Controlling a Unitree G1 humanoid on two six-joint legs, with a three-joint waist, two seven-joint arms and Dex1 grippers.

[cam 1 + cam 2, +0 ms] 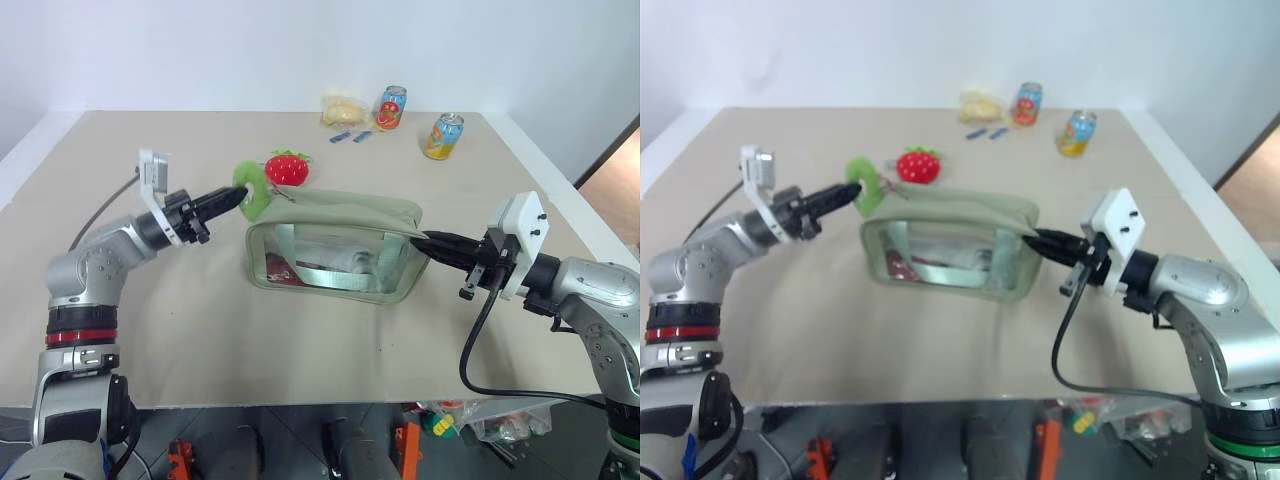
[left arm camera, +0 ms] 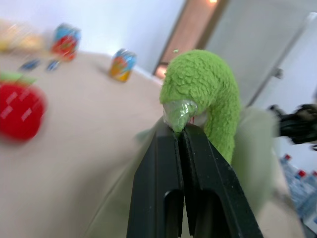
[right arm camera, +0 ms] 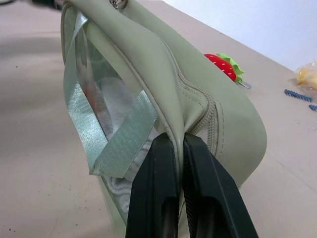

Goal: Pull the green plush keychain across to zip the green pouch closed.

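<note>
Left gripper [image 1: 240,196] reaches in from the left, clamped tight on the fuzzy lime-green plush ring keychain [image 1: 252,186] at the left end of the sage-green fabric pouch [image 1: 335,245]. Right gripper [image 1: 422,243] comes in almost level, pinching the pouch's right end. The pouch lies lengthwise between them on the beige table [image 1: 200,320]. Just behind sits a red strawberry plush [image 1: 287,168]; 2 drink cans [image 1: 443,136] stand well back.

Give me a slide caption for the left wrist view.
Left tool pinching the green plush keychain above the green pouch.
</note>
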